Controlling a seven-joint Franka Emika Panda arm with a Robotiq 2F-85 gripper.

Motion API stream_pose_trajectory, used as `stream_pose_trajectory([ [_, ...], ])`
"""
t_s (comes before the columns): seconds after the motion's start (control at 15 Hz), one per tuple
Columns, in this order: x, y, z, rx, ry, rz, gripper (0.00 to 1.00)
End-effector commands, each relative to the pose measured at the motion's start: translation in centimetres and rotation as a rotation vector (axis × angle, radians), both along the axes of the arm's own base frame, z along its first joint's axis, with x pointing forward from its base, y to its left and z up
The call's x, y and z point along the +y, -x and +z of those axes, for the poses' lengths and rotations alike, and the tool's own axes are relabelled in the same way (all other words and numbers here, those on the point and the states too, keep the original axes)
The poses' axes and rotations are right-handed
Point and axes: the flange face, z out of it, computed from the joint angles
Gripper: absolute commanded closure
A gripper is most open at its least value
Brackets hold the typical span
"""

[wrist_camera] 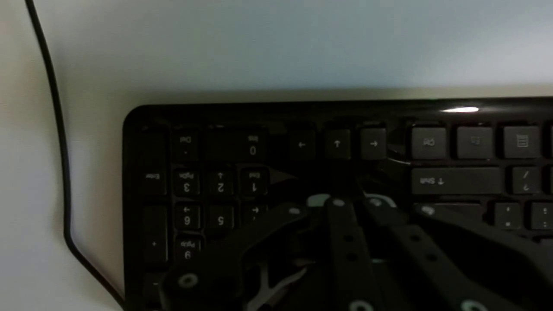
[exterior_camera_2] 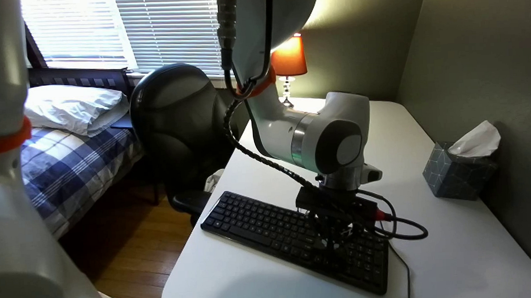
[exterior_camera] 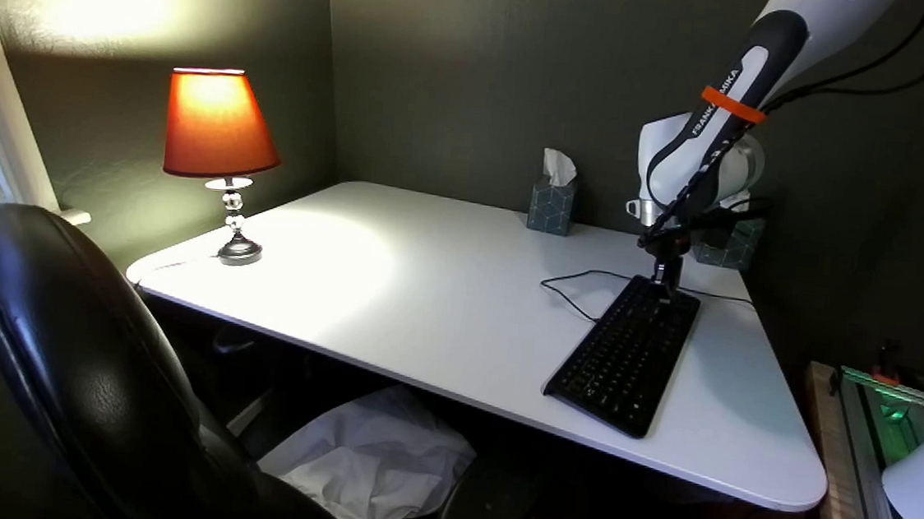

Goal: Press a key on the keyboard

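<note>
Now, above the number-pad end of the keyboard (exterior_camera: 623, 363), the gripper (wrist_camera: 348, 199) is seen pointed downward, its fingers (wrist_camera: 318, 199) drawn in close together, with at most a slim gap left at the tips. In the wrist view the tips are placed over the strip between the number pad and the main block of keys, near the arrow keys (wrist_camera: 337, 144), three of which are left in sight. Whether a key is being touched or pressed cannot be told; the spot right under the tips is hidden in darkness.

The keyboard itself is laid flat on the white desk (exterior_camera: 443, 291), toward the right-hand end in an exterior view, and its thin cable (wrist_camera: 66, 185) is trailed over the desktop.

On to containers: two are counted in an exterior view, a tissue box (exterior_camera: 550, 209) set by the wall and a second tissue box (exterior_camera: 735, 248) partly blocked by the robot arm (exterior_camera: 753, 68). From each, white tissue is pushed up.

Also tallied: one keyboard, one lit lamp (exterior_camera: 221, 129) with an orange-red shade, one black chair (exterior_camera: 75, 361), and one bed (exterior_camera_2: 73, 171) dressed in plaid.
</note>
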Motion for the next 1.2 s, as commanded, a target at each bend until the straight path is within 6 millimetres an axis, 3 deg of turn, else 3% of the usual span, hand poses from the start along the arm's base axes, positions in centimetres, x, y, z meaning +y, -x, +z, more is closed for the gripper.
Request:
stream_pose_trajectory([
  [0.0, -0.1, -0.3, -0.6, 0.019, 0.003, -0.013, 1.0],
  [1.13, -0.7, 0.9, 1.6, -0.021, 0.01, -0.02, 1.0],
])
